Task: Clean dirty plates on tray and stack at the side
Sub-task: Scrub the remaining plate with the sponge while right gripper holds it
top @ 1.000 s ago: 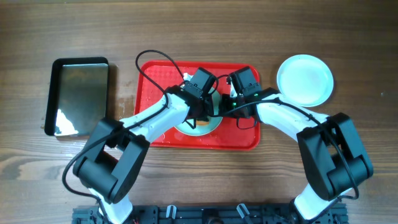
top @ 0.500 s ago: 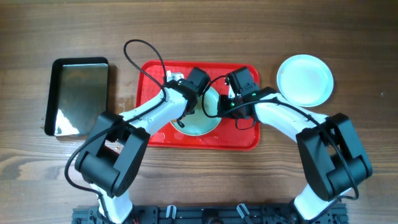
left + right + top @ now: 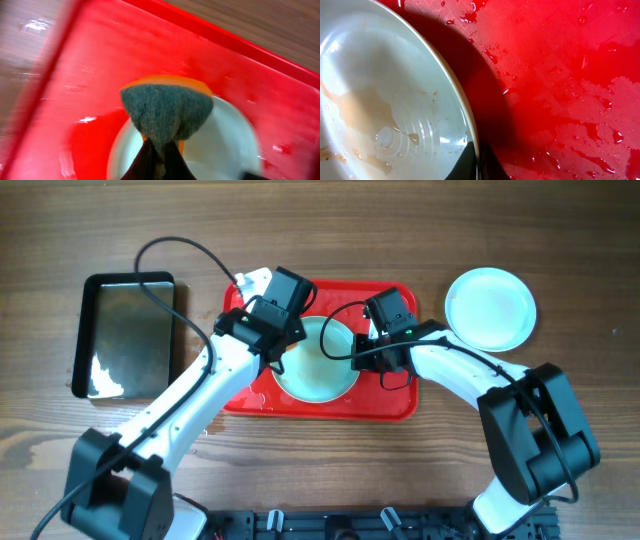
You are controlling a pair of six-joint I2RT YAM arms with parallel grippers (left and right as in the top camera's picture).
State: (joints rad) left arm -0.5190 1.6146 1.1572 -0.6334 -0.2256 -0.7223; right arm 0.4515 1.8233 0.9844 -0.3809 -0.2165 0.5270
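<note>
A pale plate [image 3: 318, 362] sits on the red tray [image 3: 395, 402]. My right gripper [image 3: 362, 352] is shut on its right rim and holds it tilted; the right wrist view shows the plate [image 3: 385, 115], wet with faint brown smears, pinched at the rim by the gripper [image 3: 476, 162]. My left gripper [image 3: 272, 350] is shut on a grey and orange sponge [image 3: 166, 112], held over the tray's left part at the plate's left edge [image 3: 225, 145]. A clean plate [image 3: 490, 308] lies on the table right of the tray.
A black shiny metal pan [image 3: 127, 335] lies on the wooden table left of the tray. The tray surface [image 3: 560, 75] is wet with water drops. Cables run over the tray's back part.
My left arm has drawn back leftward off the plate with the sponge, uncovering the plate. The right gripper keeps its hold on the rim.
</note>
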